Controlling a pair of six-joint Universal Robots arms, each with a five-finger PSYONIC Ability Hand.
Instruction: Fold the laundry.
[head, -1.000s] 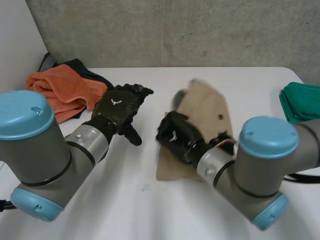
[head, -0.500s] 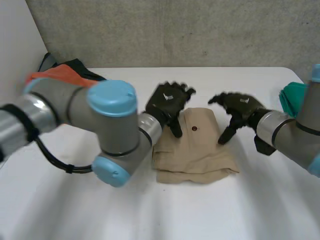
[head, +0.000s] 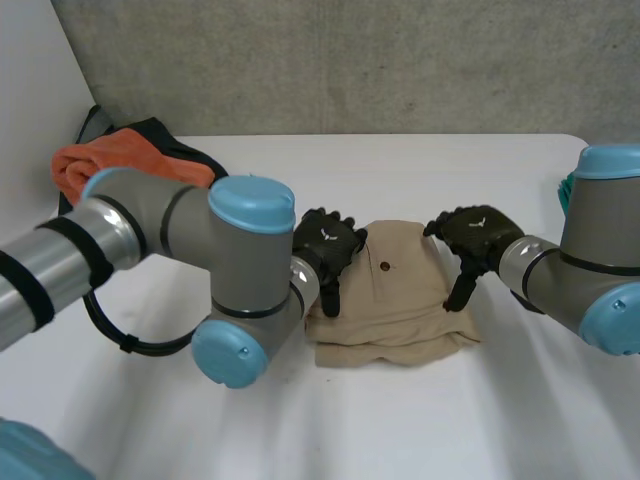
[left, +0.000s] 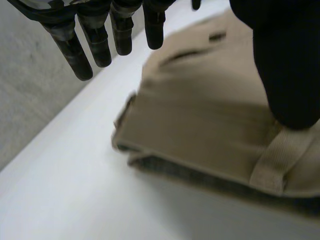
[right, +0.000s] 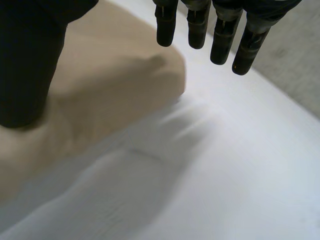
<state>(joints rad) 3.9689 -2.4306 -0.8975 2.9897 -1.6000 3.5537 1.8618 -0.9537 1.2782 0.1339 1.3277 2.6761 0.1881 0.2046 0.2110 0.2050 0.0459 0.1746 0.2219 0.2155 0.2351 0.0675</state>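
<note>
A folded tan garment (head: 395, 300) with a dark button lies at the middle of the white table (head: 420, 420). My left hand (head: 328, 245) rests over the garment's left edge, fingers straight, thumb down on the cloth. In the left wrist view the tan garment (left: 210, 115) lies under the straight fingers (left: 75, 47) and a belt loop shows by the thumb. My right hand (head: 475, 235) is at the garment's right edge, open, thumb pointing down onto it. Its wrist view shows straight fingers (right: 220, 42) above the table, and the tan garment (right: 110, 85) beneath the thumb.
An orange towel (head: 85, 165) over dark clothes lies at the table's back left. A green folded cloth (head: 562, 195) sits at the right edge behind my right arm. A grey wall runs behind the table.
The right hand let go of the garment, which dropped folded onto the table. Both hands then came down onto its left and right edges, the left arm swinging in from the left.
</note>
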